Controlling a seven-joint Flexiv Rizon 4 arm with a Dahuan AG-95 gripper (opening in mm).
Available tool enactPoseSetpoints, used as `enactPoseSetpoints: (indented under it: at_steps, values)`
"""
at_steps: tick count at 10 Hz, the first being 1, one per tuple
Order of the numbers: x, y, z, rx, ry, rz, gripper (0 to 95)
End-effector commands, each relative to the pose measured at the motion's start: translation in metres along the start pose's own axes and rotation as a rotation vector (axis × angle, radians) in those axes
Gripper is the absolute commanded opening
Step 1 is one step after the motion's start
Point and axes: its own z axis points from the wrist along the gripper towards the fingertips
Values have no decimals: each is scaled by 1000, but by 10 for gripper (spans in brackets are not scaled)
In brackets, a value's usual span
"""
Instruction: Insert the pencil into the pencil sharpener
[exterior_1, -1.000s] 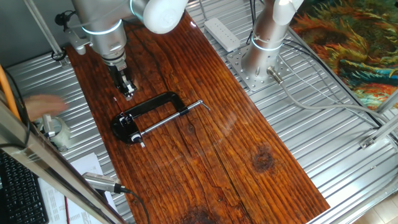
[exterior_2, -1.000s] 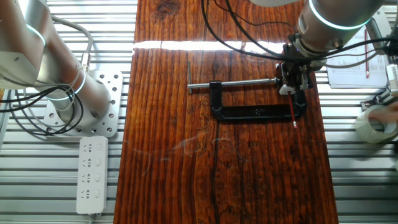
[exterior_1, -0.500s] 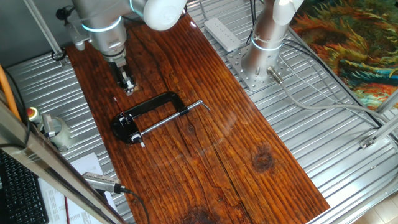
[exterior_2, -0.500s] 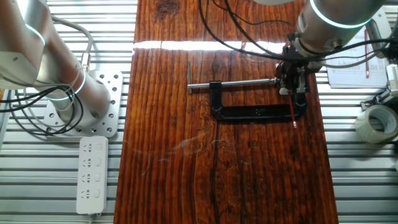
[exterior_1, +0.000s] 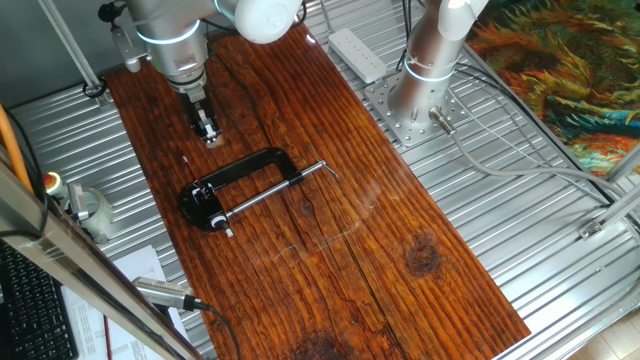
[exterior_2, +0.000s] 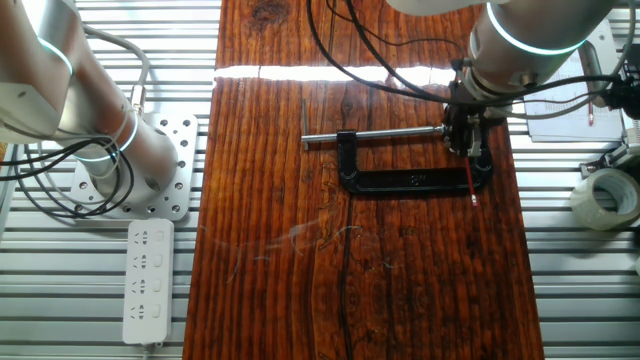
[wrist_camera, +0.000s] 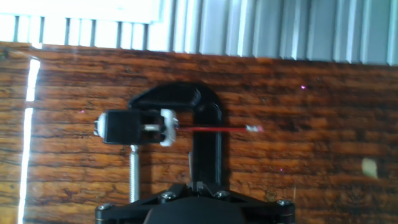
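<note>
One arm higher than before, fingers (exterior_1: 208, 133) empty, gap unclear, pencil (exterior_2: 469, 181) unmoved

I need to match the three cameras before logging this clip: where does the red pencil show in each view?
One fixed view: the pencil is a tiny red sliver on the board, just up-left of the black C-clamp.
The other fixed view: a short red line at the clamp's right end, below the gripper.
Hand view: a thin horizontal red line crossing the clamp's frame.
Shared landmark: the black C-clamp.
</note>
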Motion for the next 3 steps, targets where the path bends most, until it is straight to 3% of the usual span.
enactPoseSetpoints:
  at_steps: [1, 3]
  values:
    - [0, 0, 0, 0, -6, 3, 0]
    - [0, 0, 0, -1, -6, 1, 0]
